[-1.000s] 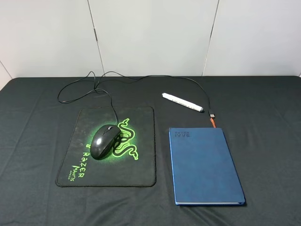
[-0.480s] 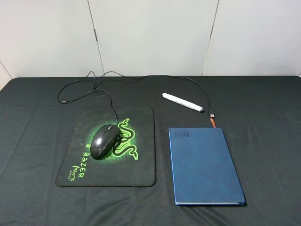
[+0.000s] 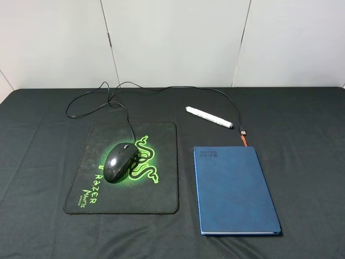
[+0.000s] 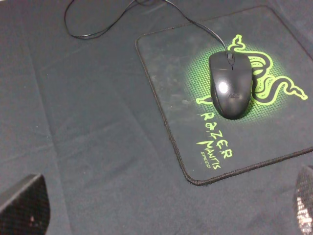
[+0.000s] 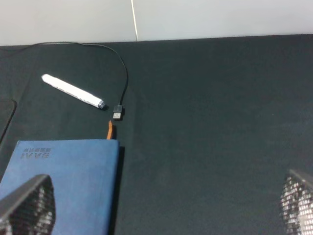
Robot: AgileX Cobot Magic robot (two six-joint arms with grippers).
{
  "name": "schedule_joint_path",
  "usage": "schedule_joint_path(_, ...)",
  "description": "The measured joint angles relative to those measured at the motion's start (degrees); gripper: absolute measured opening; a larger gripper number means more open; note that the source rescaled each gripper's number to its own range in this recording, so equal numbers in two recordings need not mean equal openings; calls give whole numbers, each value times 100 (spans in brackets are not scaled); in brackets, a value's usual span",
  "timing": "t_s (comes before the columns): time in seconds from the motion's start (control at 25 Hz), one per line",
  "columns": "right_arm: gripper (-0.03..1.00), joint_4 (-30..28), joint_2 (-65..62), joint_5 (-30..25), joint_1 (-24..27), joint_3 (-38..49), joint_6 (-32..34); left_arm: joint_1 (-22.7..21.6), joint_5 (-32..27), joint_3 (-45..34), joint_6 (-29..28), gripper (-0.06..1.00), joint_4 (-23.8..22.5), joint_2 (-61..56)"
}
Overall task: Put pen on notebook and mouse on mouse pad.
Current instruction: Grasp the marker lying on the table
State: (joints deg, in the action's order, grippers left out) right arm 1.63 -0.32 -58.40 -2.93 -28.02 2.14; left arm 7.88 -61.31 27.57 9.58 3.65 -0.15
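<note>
Altogether: one pen [image 3: 209, 116], one notebook [image 3: 234, 190], one mouse [image 3: 119, 162], one mouse pad [image 3: 161, 197]; both jaws released.

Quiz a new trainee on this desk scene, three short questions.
1. True or false: the glossy black wired mouse rests on the square black cloth mouse pad.
2. Relative to the dark blue hardcover notebook, the thick white pen lies: A) on it B) on the black tablecloth beyond it C) under it
3. Fill in: the orange ribbon sticks out of the ____.
Key: 1 true; 2 B; 3 notebook.
</note>
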Motion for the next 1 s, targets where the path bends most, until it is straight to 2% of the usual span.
schedule_joint_path(1.0,100,171,0,0,0,0,0,0,0,0,0,100,0,0)
